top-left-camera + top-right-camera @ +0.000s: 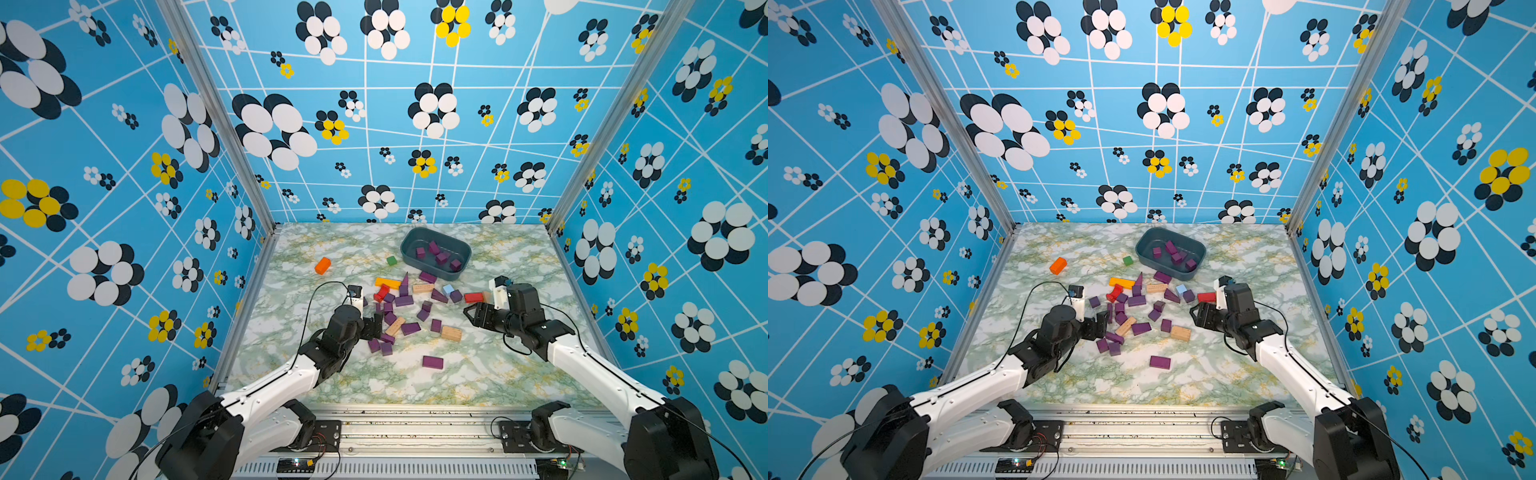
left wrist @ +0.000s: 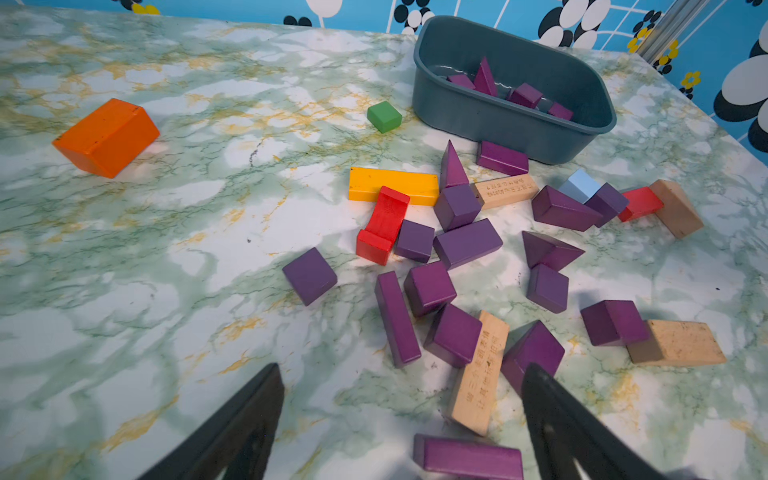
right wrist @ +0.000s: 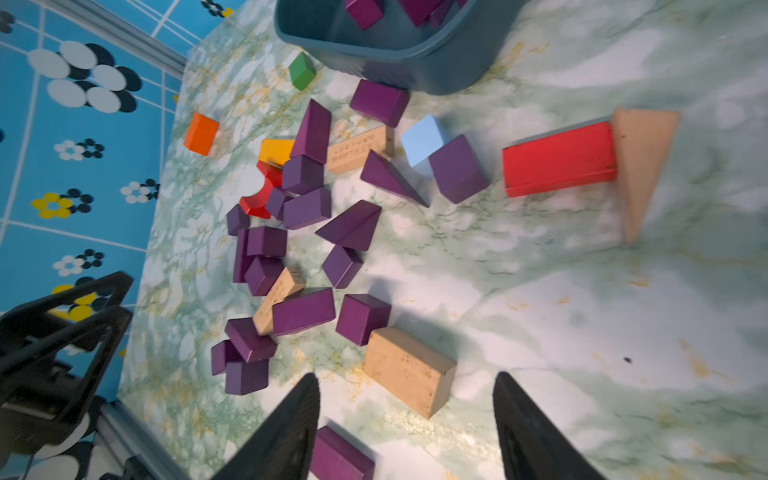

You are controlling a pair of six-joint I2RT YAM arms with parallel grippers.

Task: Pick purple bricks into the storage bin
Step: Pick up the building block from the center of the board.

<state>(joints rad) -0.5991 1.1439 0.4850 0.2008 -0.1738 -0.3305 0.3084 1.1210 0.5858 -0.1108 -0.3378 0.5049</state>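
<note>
The storage bin [image 1: 409, 239] [image 1: 1144, 241] stands at the back of the marble table, with several purple bricks [image 1: 434, 248] inside it. Many more purple bricks [image 1: 410, 328] [image 2: 467, 243] [image 3: 305, 311] lie mixed with other blocks in the middle of the table. A lone purple brick [image 1: 432, 362] lies nearer the front. My left gripper [image 1: 376, 326] [image 2: 402, 368] hangs open at the left edge of the pile, and a purple bar [image 2: 469, 457] lies loose on the table under its jaws. To the right of the pile my right gripper [image 1: 470, 313] [image 3: 406, 376] is open over a tan block [image 3: 409, 370].
An orange block [image 1: 322, 265] and a green cube [image 1: 391, 260] lie apart at the back left. A yellow bar [image 1: 386, 282], red blocks [image 1: 473, 297], a light-blue cube [image 1: 447, 289] and tan blocks [image 1: 451, 333] sit among the purple ones. Patterned walls enclose three sides.
</note>
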